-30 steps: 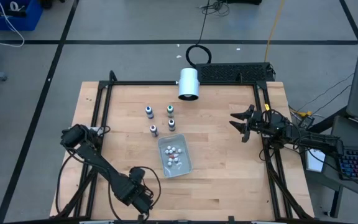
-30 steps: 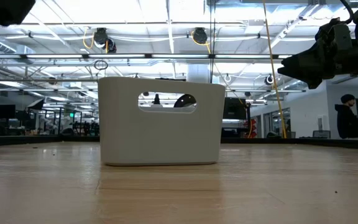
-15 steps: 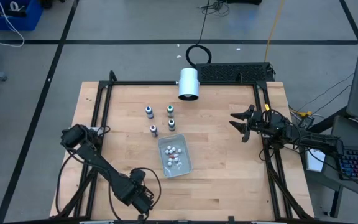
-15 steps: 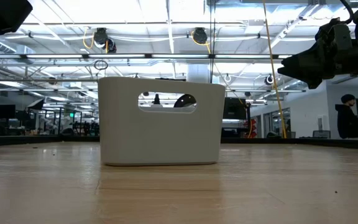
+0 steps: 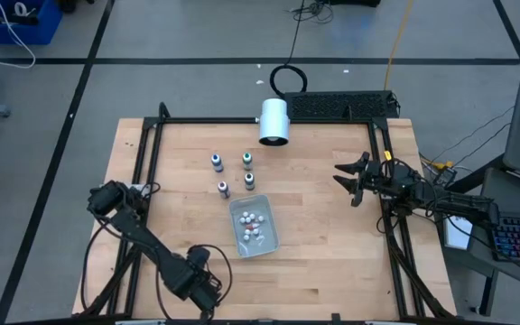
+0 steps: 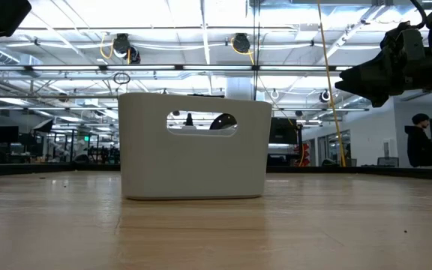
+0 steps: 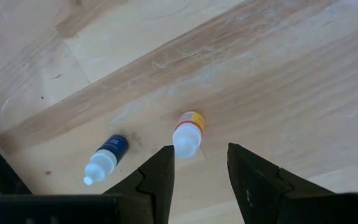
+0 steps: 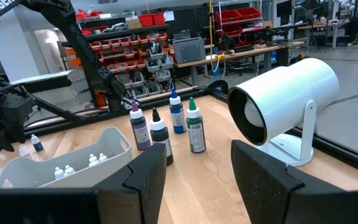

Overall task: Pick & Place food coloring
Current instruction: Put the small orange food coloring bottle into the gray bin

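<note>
Four food coloring bottles stand upright on their bases in a cluster left of the table's centre [image 5: 224, 189]. The right wrist view shows them with purple [image 8: 139, 130], black [image 8: 160, 142], blue [image 8: 177, 113] and green [image 8: 196, 129] bodies. My right gripper [image 5: 350, 181] [image 8: 197, 168] hovers open to their right, well apart from them. My left gripper [image 7: 201, 167] is open over the near edge, pointing down. Below it two tiny dropper bottles stand upright: a blue-labelled one [image 7: 104, 160] and an orange-labelled one [image 7: 187, 134]. It touches neither.
A pale bin [image 5: 254, 226] [image 6: 193, 146] holding several small white-capped things sits near the table's centre and hides the bottles in the low view. A large white cylinder [image 5: 273, 122] [image 8: 284, 99] stands at the far edge. A black frame rail [image 5: 242, 120] borders the table.
My left arm has shifted slightly over the near edge. Everything else has kept still.
</note>
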{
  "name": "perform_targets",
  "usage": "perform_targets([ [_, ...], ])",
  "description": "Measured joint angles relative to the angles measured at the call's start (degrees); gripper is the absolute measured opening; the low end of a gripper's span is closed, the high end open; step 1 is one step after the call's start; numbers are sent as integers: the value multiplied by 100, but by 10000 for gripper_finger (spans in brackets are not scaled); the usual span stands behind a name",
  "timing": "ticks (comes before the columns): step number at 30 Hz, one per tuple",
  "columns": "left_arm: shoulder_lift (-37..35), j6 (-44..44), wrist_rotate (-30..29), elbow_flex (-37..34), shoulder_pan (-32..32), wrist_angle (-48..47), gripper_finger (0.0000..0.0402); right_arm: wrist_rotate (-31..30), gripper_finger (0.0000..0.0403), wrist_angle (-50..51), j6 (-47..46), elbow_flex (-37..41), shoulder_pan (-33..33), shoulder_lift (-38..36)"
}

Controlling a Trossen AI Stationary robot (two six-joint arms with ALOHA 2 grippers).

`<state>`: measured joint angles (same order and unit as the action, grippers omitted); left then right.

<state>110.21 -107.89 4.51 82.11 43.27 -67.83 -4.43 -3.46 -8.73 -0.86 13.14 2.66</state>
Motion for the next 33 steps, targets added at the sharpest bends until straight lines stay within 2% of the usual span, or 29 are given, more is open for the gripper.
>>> perform_targets([
  [4,0,-104,-2,-38,22,15,152,1,169,0,0,1,0,0],
  [12,9,-204,253,-637,-5,520,152,1,169,0,0,2,1,-2],
  [33,9,-80,66,-643,-6,561,152,0,169,0,0,0,1,-2],
])
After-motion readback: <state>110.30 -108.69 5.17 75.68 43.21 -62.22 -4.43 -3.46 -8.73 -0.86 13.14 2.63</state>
